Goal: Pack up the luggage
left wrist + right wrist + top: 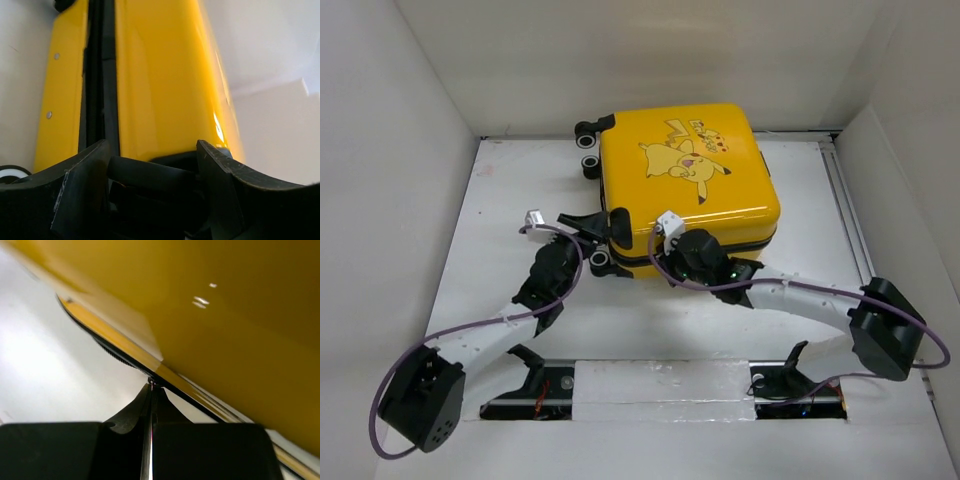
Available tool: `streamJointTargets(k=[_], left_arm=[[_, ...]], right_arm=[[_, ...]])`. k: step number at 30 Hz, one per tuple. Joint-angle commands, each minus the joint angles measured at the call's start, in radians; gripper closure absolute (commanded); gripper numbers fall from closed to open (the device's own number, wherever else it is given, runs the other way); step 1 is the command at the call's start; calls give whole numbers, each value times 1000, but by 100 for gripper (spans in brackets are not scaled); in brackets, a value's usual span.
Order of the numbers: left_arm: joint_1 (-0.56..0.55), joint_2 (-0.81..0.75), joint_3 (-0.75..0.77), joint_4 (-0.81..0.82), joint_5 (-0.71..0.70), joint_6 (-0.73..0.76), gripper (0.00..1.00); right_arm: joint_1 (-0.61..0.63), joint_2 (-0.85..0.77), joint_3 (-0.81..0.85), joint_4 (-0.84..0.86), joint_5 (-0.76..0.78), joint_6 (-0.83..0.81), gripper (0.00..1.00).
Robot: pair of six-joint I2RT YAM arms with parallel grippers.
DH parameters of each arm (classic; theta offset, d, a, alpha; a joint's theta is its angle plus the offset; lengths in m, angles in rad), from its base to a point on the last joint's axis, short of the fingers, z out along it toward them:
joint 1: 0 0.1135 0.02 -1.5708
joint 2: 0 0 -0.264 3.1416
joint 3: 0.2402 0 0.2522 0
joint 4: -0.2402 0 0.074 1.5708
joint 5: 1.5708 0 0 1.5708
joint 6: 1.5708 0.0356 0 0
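Two grippers worked the near side of the yellow Pikachu suitcase (685, 180). It lay flat and closed on the white table (520, 180), toward twelve o'clock from the arm bases, print up and casters along its nine o'clock side.

The left gripper (152, 150) sat at the case's seven o'clock corner, beside the near caster (602, 262). Its jaws stood apart, gripping the black caster mount at the upper shell's corner.

The right gripper (150, 390) was at the six o'clock edge, clear of the table, its jaws pinched fully together with the tips touching the seam. A small glint showed at the tips, too small to say whether it was a zipper pull.

The lid was down, so the step in hand looked like running the zipper round to seal the case. To do that well, the right arm would want to pull along the line of the seam rather than away from the shell. It should follow the curve at each corner so that a tab, if held, did not slip out. The left arm would do best to brace its corner firmly, since a glossy shell lying flat could slide or pivot under a sideways tug. A slow pull would help the teeth mesh cleanly.
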Motion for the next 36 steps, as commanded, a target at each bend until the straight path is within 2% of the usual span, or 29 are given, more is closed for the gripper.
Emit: streamJointTargets(k=[1,4,5,11,16,17,18,19,20,21,22,26,27,28,30,31,33,34,36], left_arm=[[-136,-8,70,107,152,86,100],[-187,16,91,141,174,60,100],[-196,28,106,151,201,46,100],[-282,80,136,199,218,18,100],[-302,91,156,199,177,49,100],[-302,75,168,170,152,75,95],[-302,61,182,82,110,140,62],[-302,45,182,52,15,174,42],[-288,21,205,-24,-38,220,8],[-275,10,215,-58,-90,230,7],[-253,10,216,-80,-128,230,0],[-62,40,301,-192,-198,209,0],[51,83,353,-223,-167,187,0],[113,106,370,-246,-123,166,0],[228,155,380,-205,31,88,0],[332,219,380,-171,98,57,0],[408,298,403,-84,254,0,0],[441,374,436,-61,279,-29,0],[442,444,479,-17,318,-39,0]], right_arm=[[-54,-48,44,162,-111,-16,100],[-23,1,-5,249,-212,75,100],[3,20,-25,363,-250,102,100],[52,121,-77,620,-251,211,100],[52,40,-149,630,-102,251,100],[52,15,-185,610,-70,251,100],[52,-33,-197,582,-42,251,100],[43,-57,-209,539,-27,251,100],[43,-95,-234,515,-27,251,100],[29,-112,-245,514,-27,251,100],[29,-127,-254,501,-27,251,100],[10,-172,-263,449,-39,240,100],[1,-181,-263,448,-39,231,100],[1,-204,-263,433,-48,231,100],[-8,-230,-274,424,-48,231,100],[-8,-241,-274,410,-60,231,100],[-8,-259,-274,396,-69,222,100],[-8,-259,-274,384,-82,222,100],[-8,-259,-274,384,-97,222,100]])
